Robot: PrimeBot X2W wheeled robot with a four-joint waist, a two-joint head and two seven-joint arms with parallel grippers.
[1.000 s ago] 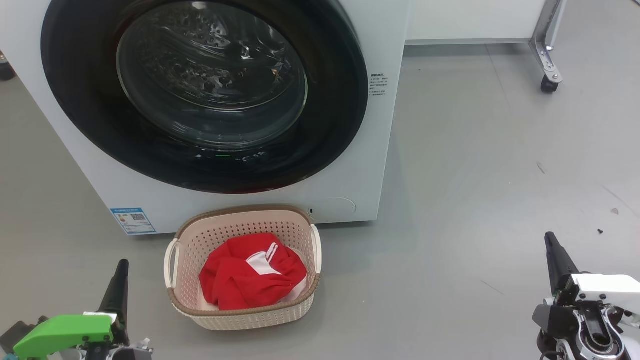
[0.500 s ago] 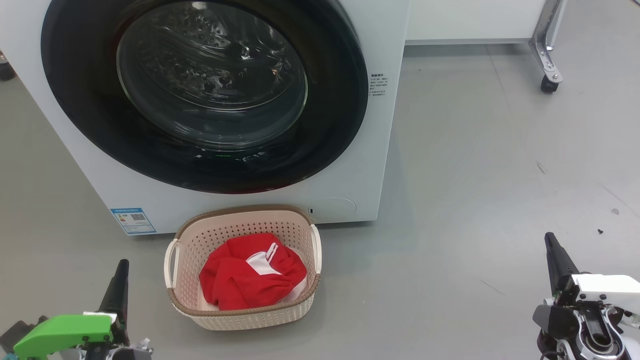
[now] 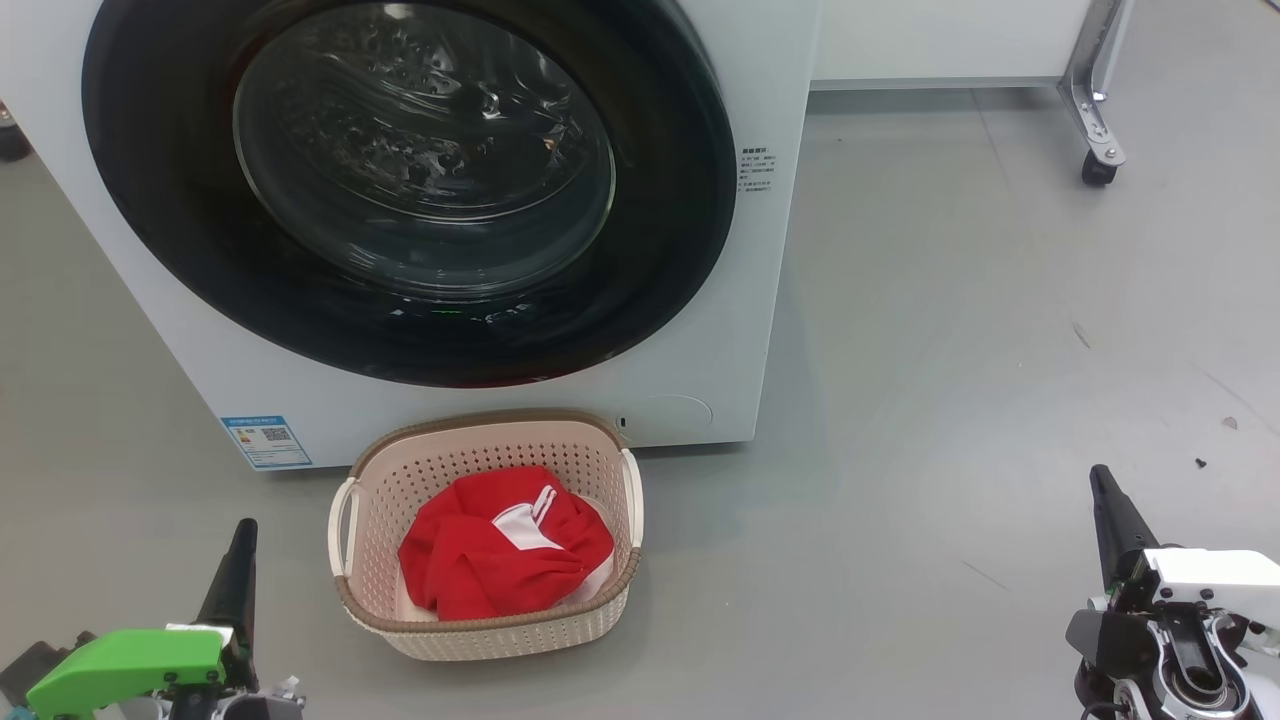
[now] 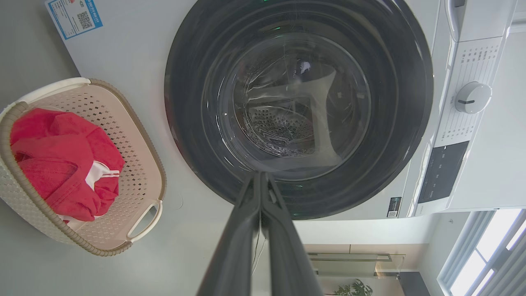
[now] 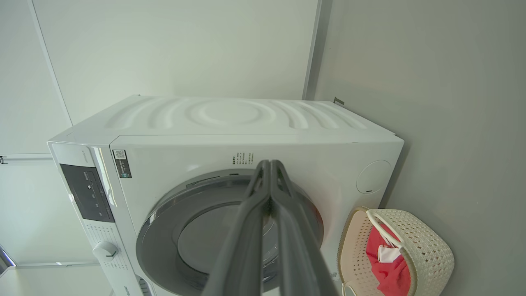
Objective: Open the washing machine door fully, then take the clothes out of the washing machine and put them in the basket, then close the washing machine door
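Door's shut: the large round glossy black-rimmed washing machine door [image 3: 660, 200] sits flush against the front of the big white boxy front-loading washing machine [image 3: 722, 350], with the steel drum showing through its bulging glass; a small blue sticker [image 3: 266, 441] marks the machine's lower corner. On the grey floor [image 3: 950, 350] just in front of the machine stands the small cream perforated plastic basket [image 3: 480, 418] with its brown woven-look rim; the soft bright red clothes [image 3: 500, 545] with white trim lie bunched inside it, below the rim. The left gripper [image 4: 261, 174] hangs low at the basket's left, well apart from it, its two long dark fingers pressed together with nothing between them; the right gripper [image 5: 270, 163] is far off to the basket's right, fingers likewise closed tip to tip and empty; both point toward the machine, touching nothing.
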